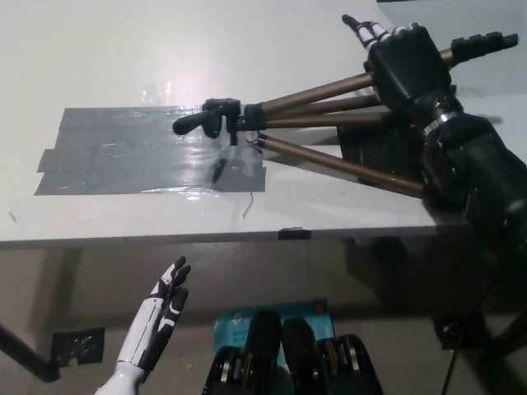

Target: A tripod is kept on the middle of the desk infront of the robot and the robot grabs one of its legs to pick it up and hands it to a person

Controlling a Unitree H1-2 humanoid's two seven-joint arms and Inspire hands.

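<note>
I read this as the grasp-and-lift step: the tripod [321, 121] lies on its side on the white surface [123, 49], its head [218, 115] over the grey tape patch [123, 156] and its legs fanning out to the right; my black right hand [409, 64] sits over the upper leg [321, 92] near its far end, and the fingers [368, 31] look curled round that leg, though the back of the hand hides the contact itself; a shadow under the head suggests to me that this end is just off the surface; the white left hand [159, 317] hangs below the near edge at lower left, fingers straight and apart, holding nothing; I see no person in view; next I would raise the leg steadily, minding the head-heavy end swinging down, then carry it outward once a receiving hand shows.
</note>
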